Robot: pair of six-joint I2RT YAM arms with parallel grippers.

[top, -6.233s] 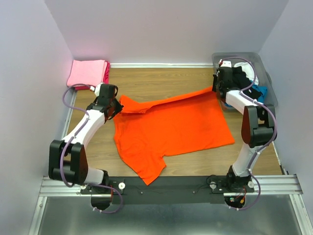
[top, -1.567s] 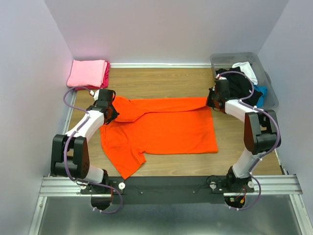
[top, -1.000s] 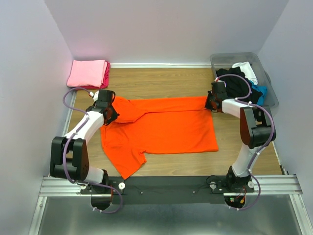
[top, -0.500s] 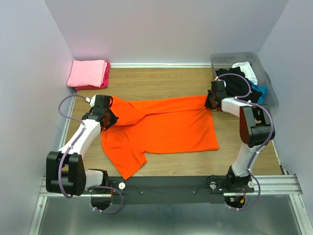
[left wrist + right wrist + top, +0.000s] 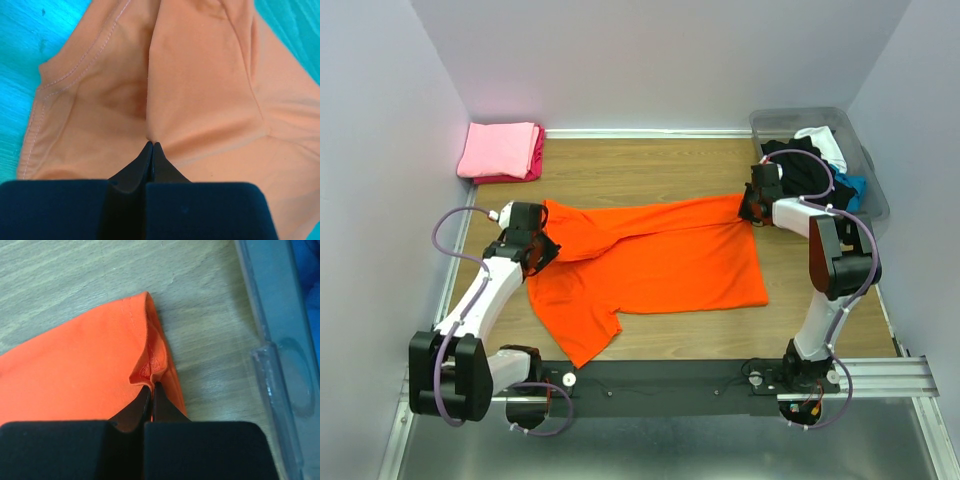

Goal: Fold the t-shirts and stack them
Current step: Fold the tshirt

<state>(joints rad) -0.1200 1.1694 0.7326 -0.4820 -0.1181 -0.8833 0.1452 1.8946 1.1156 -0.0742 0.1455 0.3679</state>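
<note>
Across the middle of the wooden table (image 5: 650,165) the bright orange cloth t-shirt (image 5: 660,265) lies spread, its far edge drawn into a ridge between the arms. It looks light, limp and quick to wrinkle, so hems and seams should give the surest hold. The left gripper (image 5: 151,145) is pinched on a fold near a stitched seam. The right gripper (image 5: 151,385) pinches the hem corner.

L gripper (image 5: 151,146) – pinched on orange tee (image 5: 200,90)

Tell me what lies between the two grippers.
The orange t-shirt, pinched by the left gripper and the right gripper at opposite ends; the top view shows it.
</note>
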